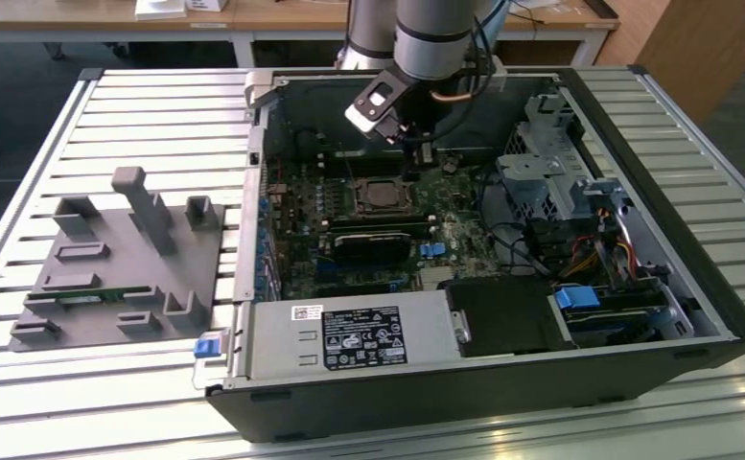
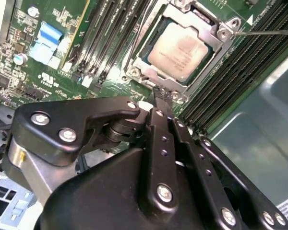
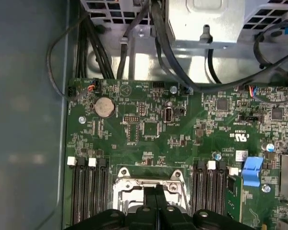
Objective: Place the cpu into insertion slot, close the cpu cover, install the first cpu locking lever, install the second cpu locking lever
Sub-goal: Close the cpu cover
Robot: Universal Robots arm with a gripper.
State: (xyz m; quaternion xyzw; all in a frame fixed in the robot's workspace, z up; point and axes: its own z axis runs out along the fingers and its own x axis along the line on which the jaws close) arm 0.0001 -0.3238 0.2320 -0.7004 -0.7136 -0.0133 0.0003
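The cpu (image 2: 180, 48) lies in the insertion slot (image 2: 134, 73), its silver top showing through the window of the cpu cover (image 2: 220, 32), which lies flat over it. A thin metal lever (image 2: 269, 32) sticks out from one corner of the socket, and another thin rod (image 2: 137, 40) runs along its side. My gripper (image 2: 160, 96) is shut with nothing between its fingers, its tips at the socket's edge. In the first wrist view the gripper (image 3: 155, 192) sits over the cover's frame (image 3: 127, 184). In the exterior view the gripper (image 1: 414, 171) hangs just beside the socket (image 1: 379, 195) inside the open computer case.
Long black memory slots (image 2: 110, 33) flank the socket on both sides. A blue connector (image 3: 253, 171), a coin battery (image 3: 104, 107) and black cables (image 3: 163, 43) lie nearby. A drive cage (image 1: 551, 172) and a power supply (image 1: 346, 335) fill the case. A grey fixture (image 1: 116, 259) stands at the exterior view's left.
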